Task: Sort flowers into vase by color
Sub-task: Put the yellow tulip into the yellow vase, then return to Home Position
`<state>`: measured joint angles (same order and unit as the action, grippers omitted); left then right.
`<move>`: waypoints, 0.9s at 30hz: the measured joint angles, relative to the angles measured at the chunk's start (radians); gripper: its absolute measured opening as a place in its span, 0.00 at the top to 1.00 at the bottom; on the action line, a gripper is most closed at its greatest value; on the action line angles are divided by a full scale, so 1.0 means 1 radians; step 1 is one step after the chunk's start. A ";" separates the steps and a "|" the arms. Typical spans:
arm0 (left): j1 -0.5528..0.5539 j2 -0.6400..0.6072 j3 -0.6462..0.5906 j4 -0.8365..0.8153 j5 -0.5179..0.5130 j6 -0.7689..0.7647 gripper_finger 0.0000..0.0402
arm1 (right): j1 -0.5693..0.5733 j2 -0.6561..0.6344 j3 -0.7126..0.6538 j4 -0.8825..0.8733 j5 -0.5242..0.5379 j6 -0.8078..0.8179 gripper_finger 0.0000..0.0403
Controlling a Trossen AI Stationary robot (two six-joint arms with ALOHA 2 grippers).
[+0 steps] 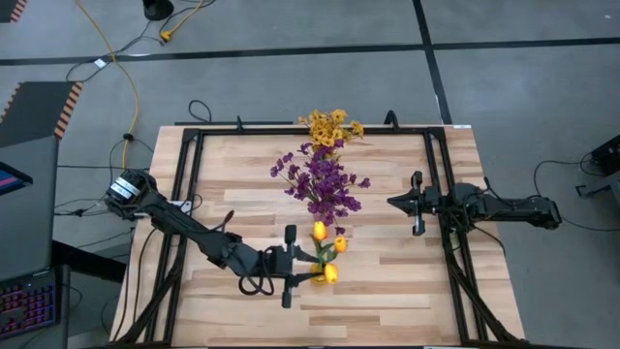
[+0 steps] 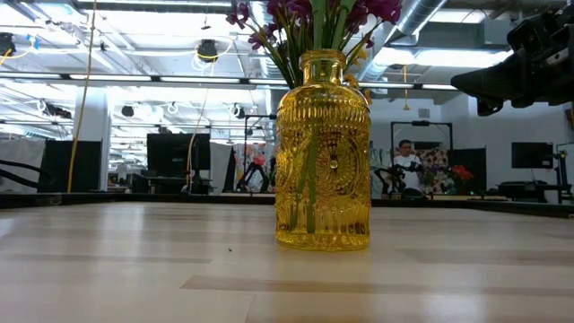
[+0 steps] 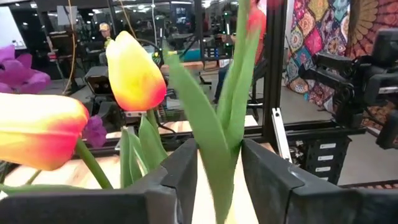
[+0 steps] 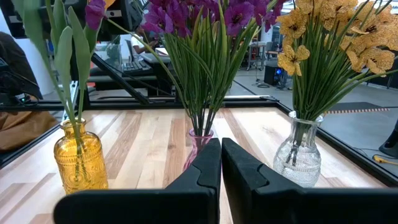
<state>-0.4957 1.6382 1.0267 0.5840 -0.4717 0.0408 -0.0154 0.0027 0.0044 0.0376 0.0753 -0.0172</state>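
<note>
Starting on the left of the table in the high view, we find the left gripper [image 1: 291, 264] high above the table beside the tulips [image 1: 325, 254], whose yellow-orange heads stand over the amber vase [image 2: 323, 152] near the front middle of the table. In the left wrist view its fingers [image 3: 180, 171] stand partly apart, with a green tulip leaf [image 3: 208, 146] running up through the gap; we cannot see either pad pressing on it, so we judge the stem is just being let go rather than held. The low view shows green stems already down inside the amber glass, which suggests the tulips are in place. Moving toward the middle, the purple blossoms [image 1: 325, 184] fill the pink vase [image 4: 200, 144], and behind them the small yellow clustered blooms [image 1: 332, 126] sit in the clear vase [image 4: 298, 152] at the far edge. We see no loose flower lying on the wooden table [image 1: 242, 165]. On the right, the right gripper [image 1: 412, 204] waits above the table with its fingers [image 4: 239, 165] closed together on nothing, pointing at the vases. As we read it, all three colours are sorted, and what is left is for the left arm to finish releasing and pull clear without dragging the tulip stem.
</note>
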 joint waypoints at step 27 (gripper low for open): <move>-0.042 -0.206 0.000 -0.126 -0.077 0.038 0.63 | 0.000 0.000 0.000 0.000 0.000 0.000 0.89</move>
<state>-0.5372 1.4318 1.0267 0.4583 -0.5492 0.0787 -0.0154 0.0029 0.0044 0.0376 0.0751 -0.0174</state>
